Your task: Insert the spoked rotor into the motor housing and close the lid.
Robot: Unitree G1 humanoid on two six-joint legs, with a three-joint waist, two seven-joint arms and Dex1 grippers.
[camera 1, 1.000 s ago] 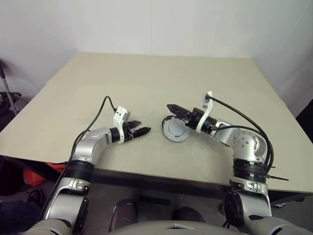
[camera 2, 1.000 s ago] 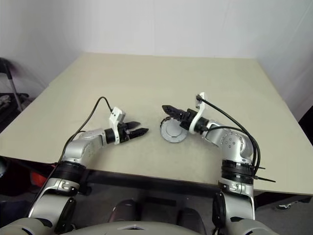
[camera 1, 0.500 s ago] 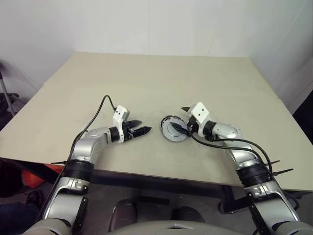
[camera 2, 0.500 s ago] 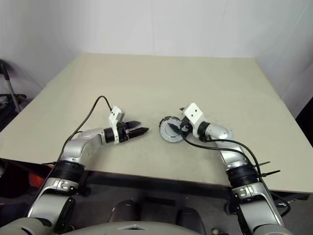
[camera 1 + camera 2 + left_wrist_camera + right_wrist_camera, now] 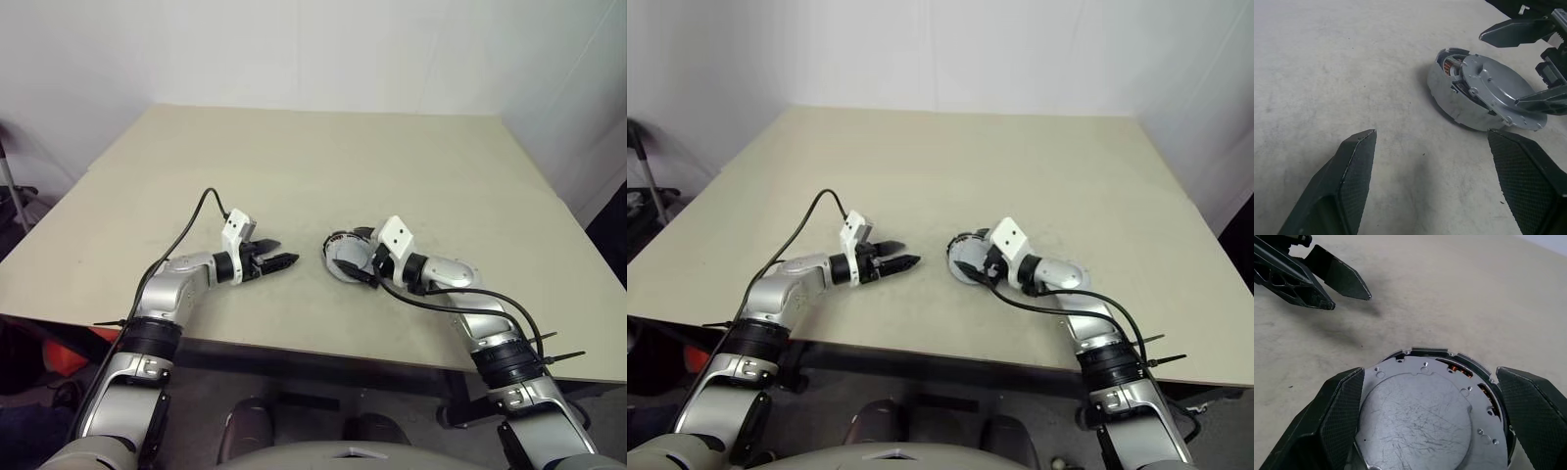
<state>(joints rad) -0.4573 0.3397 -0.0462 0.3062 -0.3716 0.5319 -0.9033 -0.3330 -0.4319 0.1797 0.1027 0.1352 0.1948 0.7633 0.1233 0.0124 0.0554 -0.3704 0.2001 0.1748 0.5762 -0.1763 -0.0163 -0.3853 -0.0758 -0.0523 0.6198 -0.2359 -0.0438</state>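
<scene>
A plain beige bench [image 5: 294, 157] is seen against white walls. Toward its near edge, the left end effector [image 5: 284, 262] is held just above the surface with its fingers partly open and nothing between them, pointing at the motor housing [image 5: 1447, 95] a short way to its right. The housing lies flat with the silver-grey lid [image 5: 1422, 416] lying askew on top, copper coils visible at one edge, and the right end effector [image 5: 1430, 426] is spread wide around it, one finger on either side.
</scene>
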